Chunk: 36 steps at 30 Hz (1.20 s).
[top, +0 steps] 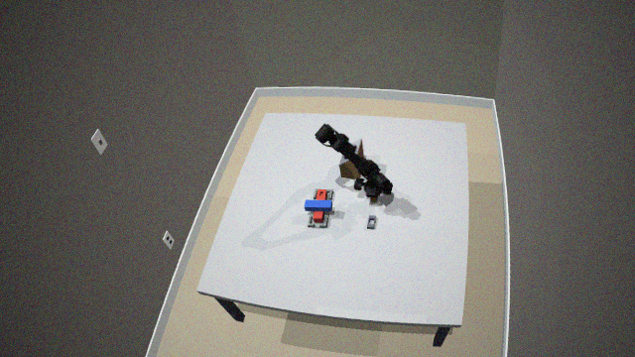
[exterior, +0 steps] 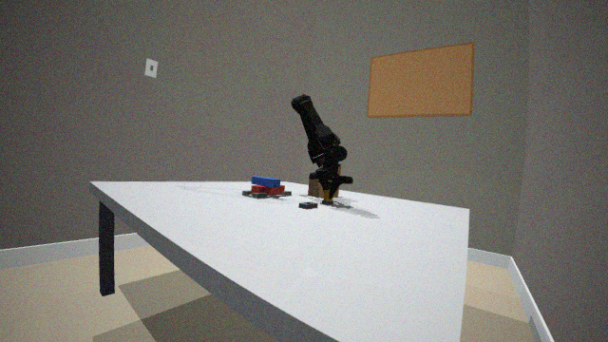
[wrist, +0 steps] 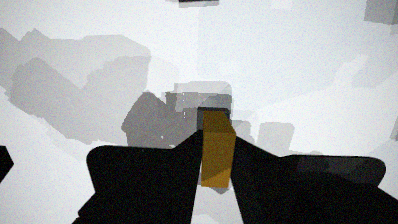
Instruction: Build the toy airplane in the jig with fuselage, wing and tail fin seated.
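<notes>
Grey walls enclose a pale counter (top: 397, 268) (exterior: 380, 266) standing on dark legs over a tan floor (top: 238, 332) (exterior: 489, 294). At the left of the working area lies the jig (top: 324, 224) (exterior: 246, 193), a grey cradle bearing the red fuselage (top: 318, 216) (exterior: 275, 190); the blue wing (top: 318, 205) (exterior: 265, 181) lies across the fuselage top, apparently seated, though its tab is hidden. To the right, a small grey holder (top: 371, 222) (exterior: 308, 205) rests on the counter. Further right, the black arm reaches down, its fingers (top: 373, 196) (exterior: 328, 191) closed to a narrow gap on the yellow tail fin (top: 374, 199) (exterior: 328, 196) (wrist: 217, 155), which stands low, near the counter. The tail socket awaits its part.

Failure from here would most likely begin at the grip: a fin pinched off-centre could pivot during the lift and arrive tilted, its tab riding on the socket's edge. A low carry could clip the wing and unseat it; pressing while misaligned could rock the fuselage, and fingers that drag on release could pull the fin out again.

The counter is speckled white and crossed by soft shadows. Behind it, the exterior view shows a white wall plate (exterior: 151, 68) at left and an orange board (exterior: 421, 81) at right.
</notes>
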### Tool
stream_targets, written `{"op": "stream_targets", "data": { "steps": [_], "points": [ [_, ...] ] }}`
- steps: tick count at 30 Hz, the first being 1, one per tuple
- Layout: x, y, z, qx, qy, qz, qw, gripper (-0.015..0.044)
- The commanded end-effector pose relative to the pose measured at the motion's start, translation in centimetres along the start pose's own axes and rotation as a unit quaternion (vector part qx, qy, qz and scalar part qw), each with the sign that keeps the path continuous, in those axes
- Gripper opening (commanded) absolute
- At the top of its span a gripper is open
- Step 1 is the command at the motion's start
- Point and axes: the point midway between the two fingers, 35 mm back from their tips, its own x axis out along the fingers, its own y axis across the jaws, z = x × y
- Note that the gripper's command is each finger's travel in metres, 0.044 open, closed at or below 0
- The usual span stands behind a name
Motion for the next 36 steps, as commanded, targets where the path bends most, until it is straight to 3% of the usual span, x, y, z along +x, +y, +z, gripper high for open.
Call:
{"op": "stream_targets", "data": {
  "steps": [1, 36],
  "points": [
    [-0.5, 0.0, 0.1, -0.002, 0.001, -0.001, 1.0, 0.0],
    [-10.8, 0.4, 0.4, -0.003, 0.001, 0.002, 1.0, 0.0]
  ]
}}
